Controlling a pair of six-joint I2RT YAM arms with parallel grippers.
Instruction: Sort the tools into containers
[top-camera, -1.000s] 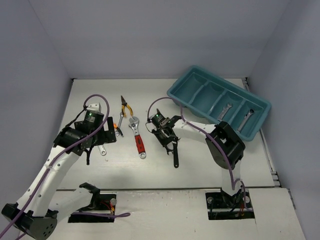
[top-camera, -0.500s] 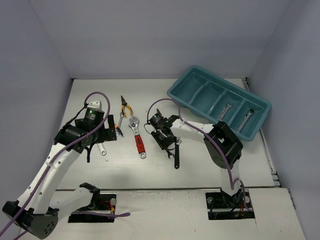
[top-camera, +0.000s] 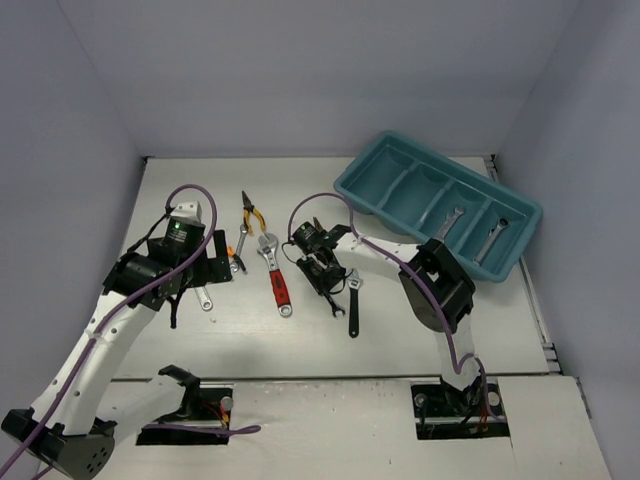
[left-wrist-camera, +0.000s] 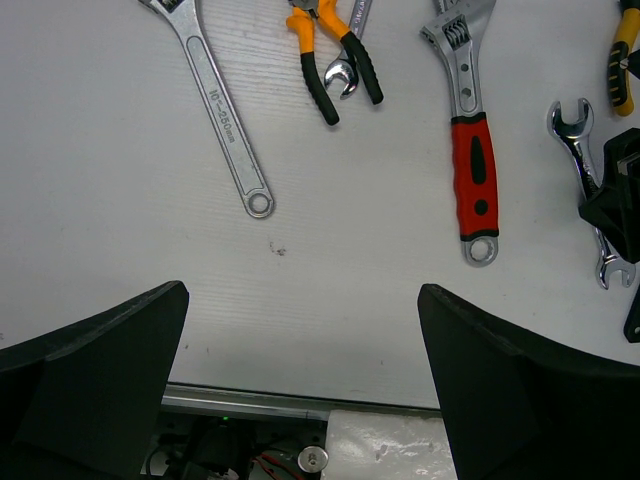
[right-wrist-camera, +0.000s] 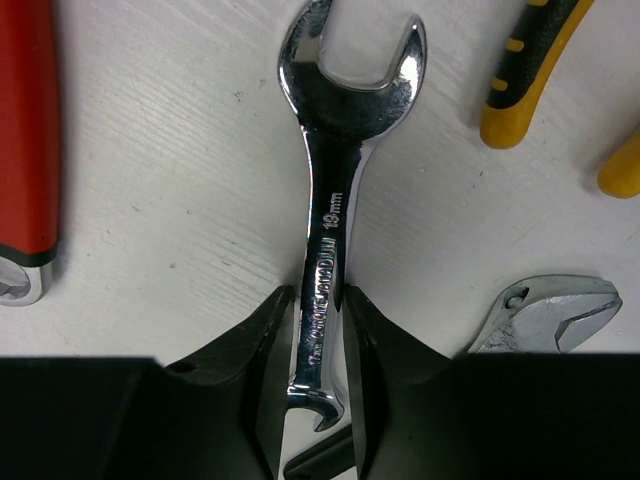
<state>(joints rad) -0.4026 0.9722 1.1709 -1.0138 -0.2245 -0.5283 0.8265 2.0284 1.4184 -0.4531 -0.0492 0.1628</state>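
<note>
- Right wrist view: the wrench (right-wrist-camera: 325, 230) lies flat on the table (right-wrist-camera: 170, 220), with the right gripper (right-wrist-camera: 318, 305) pinching its shank.
- Grasp looks made. The next move is to lift it and carry it to the tray (top-camera: 352, 187), well apart at the far right.
- Left gripper (left-wrist-camera: 302, 300) is spread wide and holds nothing.

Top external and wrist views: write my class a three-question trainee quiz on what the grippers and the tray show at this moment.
1. True or false: the left gripper holds a tool.
2. The right gripper is closed on: A) a red-handled wrench, B) the silver wrench, C) pliers.
3. Fill in: the teal tray holds ___ wrenches.
Key: 1 false, it is open with nothing between its fingers. 2 B, gripped by the shaft and lying on the table. 3 two, one in each of the two compartments at the tray's right end in the top view.
</note>
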